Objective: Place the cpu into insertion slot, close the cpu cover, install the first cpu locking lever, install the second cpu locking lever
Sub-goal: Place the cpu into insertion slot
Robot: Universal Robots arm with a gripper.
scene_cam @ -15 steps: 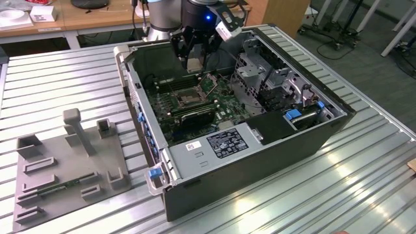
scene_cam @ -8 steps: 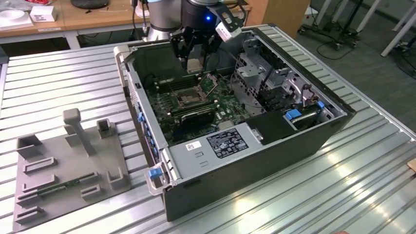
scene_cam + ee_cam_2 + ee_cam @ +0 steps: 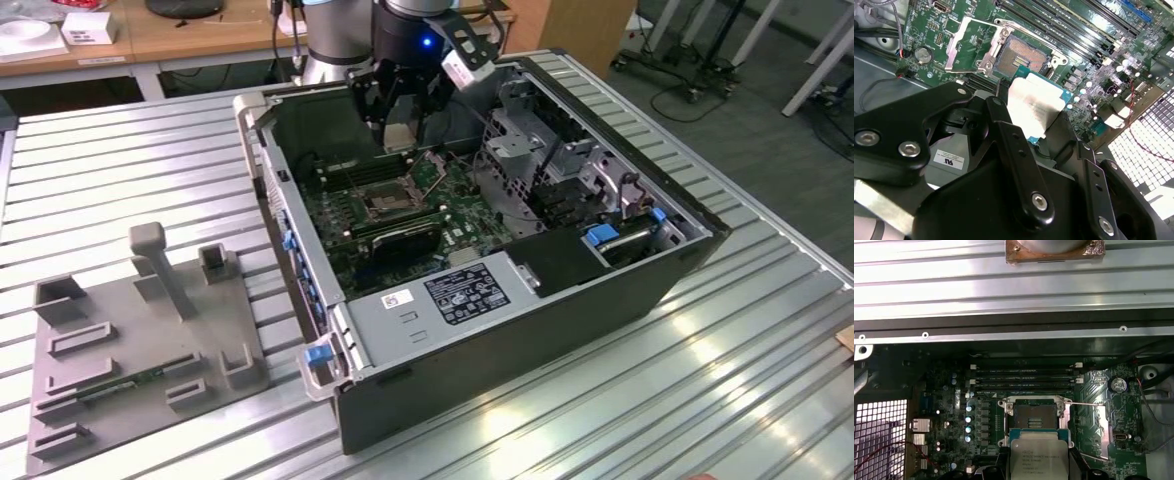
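The jaws are clenched on the cpu (image 3: 1035, 107), holding it by its sides. They hold it in the air above the slot (image 3: 1023, 54), not touching it. The slot is bare. The cover (image 3: 961, 42) is flipped open beside the slot. All this is inside the open case (image 3: 561, 330), which lies on the worktop (image 3: 120, 180). A grey rack (image 3: 134, 350) sits by the worktop's edge at the exterior view's left.

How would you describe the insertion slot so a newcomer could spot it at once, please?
Look inside the open black computer case at the green motherboard. Near its middle sits the insertion slot: a square dark socket with a silvery rim, unlike the long narrow black memory slots beside it.
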